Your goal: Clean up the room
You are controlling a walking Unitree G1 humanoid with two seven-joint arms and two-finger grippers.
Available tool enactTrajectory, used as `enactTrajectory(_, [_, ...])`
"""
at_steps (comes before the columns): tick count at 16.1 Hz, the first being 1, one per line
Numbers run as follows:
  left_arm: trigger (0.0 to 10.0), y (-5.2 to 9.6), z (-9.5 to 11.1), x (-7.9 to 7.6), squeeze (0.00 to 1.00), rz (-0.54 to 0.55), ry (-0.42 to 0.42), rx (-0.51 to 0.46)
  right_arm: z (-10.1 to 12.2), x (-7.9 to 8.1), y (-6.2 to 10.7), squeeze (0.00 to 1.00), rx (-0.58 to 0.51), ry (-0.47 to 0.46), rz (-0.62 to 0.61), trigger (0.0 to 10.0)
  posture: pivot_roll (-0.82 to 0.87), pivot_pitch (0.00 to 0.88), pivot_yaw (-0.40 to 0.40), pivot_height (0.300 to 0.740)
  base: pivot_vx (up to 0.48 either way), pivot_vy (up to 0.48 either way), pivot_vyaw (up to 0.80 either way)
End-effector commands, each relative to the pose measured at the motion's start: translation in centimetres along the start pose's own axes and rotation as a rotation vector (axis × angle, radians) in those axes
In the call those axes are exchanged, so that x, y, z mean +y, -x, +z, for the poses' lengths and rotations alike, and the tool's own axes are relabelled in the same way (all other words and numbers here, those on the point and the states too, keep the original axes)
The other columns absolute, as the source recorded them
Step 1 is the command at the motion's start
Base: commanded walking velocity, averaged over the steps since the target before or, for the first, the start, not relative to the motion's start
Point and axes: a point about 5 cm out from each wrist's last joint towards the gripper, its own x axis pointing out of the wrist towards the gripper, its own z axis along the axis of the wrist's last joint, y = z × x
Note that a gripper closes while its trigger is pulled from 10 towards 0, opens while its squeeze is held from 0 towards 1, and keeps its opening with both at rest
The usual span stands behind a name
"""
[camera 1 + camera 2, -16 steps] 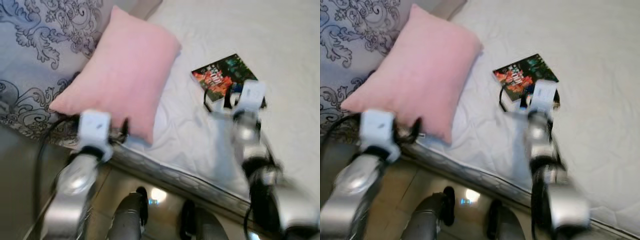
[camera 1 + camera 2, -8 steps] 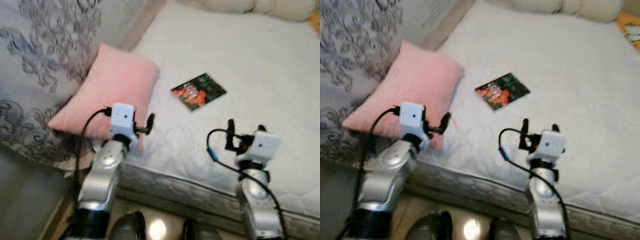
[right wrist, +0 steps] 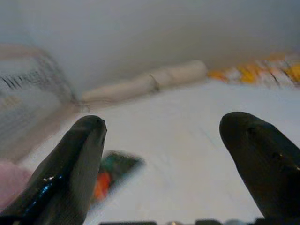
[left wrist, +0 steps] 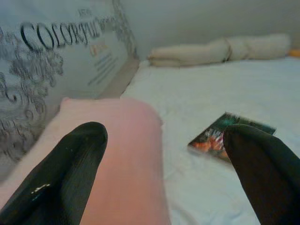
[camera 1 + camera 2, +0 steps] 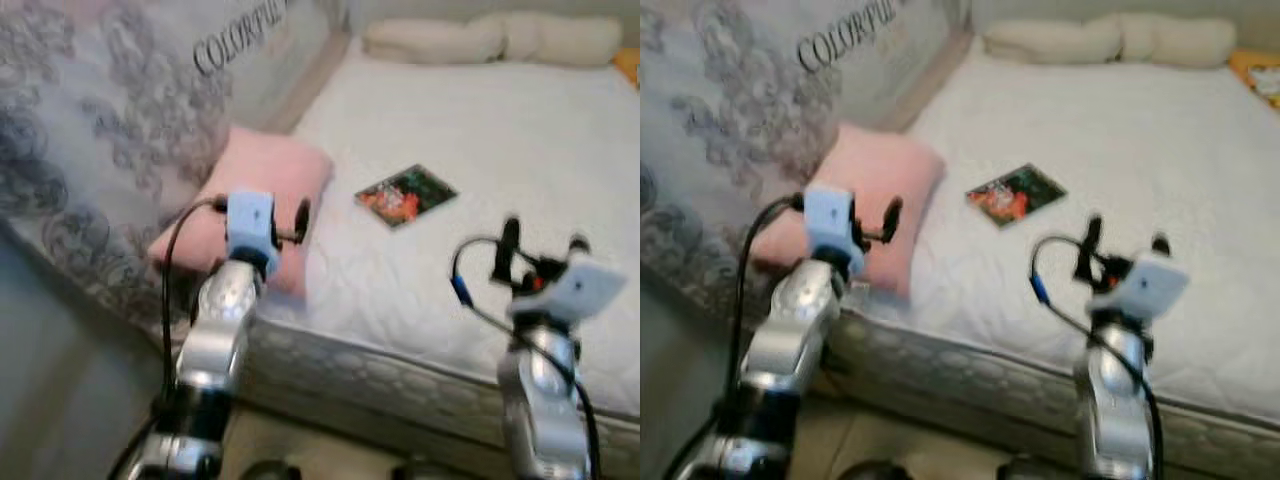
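Along the near edge of the bed (image 5: pixel 520 130) the robot now stands more upright than it did a second ago: the view has lifted from looking almost straight down at its own feet to taking in the whole white mattress, the rolled cream bolster (image 5: pixel 490 38) at the far end and the patterned grey sheet (image 5: pixel 90 140) with printed lettering on the robot's left. That shift belongs to the camera; the things on the bed look to be lying where they did.

The pink pillow (image 5: pixel 262 195) lies at the left edge of the mattress, partly against the patterned sheet. The left claw (image 5: pixel 300 222) hovers just over the pillow's near corner, its fingers spread wide in the wrist view and gripping nothing. The right claw (image 5: pixel 540 245), which a second ago was down by the book, has drawn back toward the near edge and is likewise spread and empty.

The small colourful book (image 5: pixel 405 194) rests flat on the mattress between the two arms, farther in, well apart from both claws.

Nothing has been picked up, so I'd judge the tidying barely begun; pillow and book both wait.
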Motion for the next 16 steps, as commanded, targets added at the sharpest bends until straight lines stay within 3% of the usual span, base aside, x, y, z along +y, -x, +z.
enactTrajectory(1, [10.0,-0.3,0.0,-0.2,0.0,-0.024,-0.018,0.005,-0.1,0.1,-0.2,0.0,0.023,-0.031,-0.009,10.0,-0.12,0.0,0.087,0.74,0.0,0.0,0.0])
enactTrajectory(3, [10.0,-0.8,0.1,-0.7,0.0,-0.055,-0.048,0.018,-0.5,1.4,-0.7,0.0,0.035,-0.039,0.06,10.0,-0.11,0.0,0.087,0.74,0.0,0.0,0.0])
enactTrajectory(6, [10.0,-0.8,1.1,-1.8,0.0,-0.148,-0.031,-0.052,-0.6,3.1,-2.1,0.0,0.044,-0.028,0.152,10.0,-0.07,0.0,0.071,0.74,0.355,-0.084,0.0])
enactTrajectory(16, [10.0,-1.3,1.0,-2.6,0.0,-0.172,-0.046,-0.055,-0.5,4.0,-3.9,0.0,0.045,0.015,0.201,10.0,-0.09,0.0,0.055,0.74,0.367,-0.305,0.0])
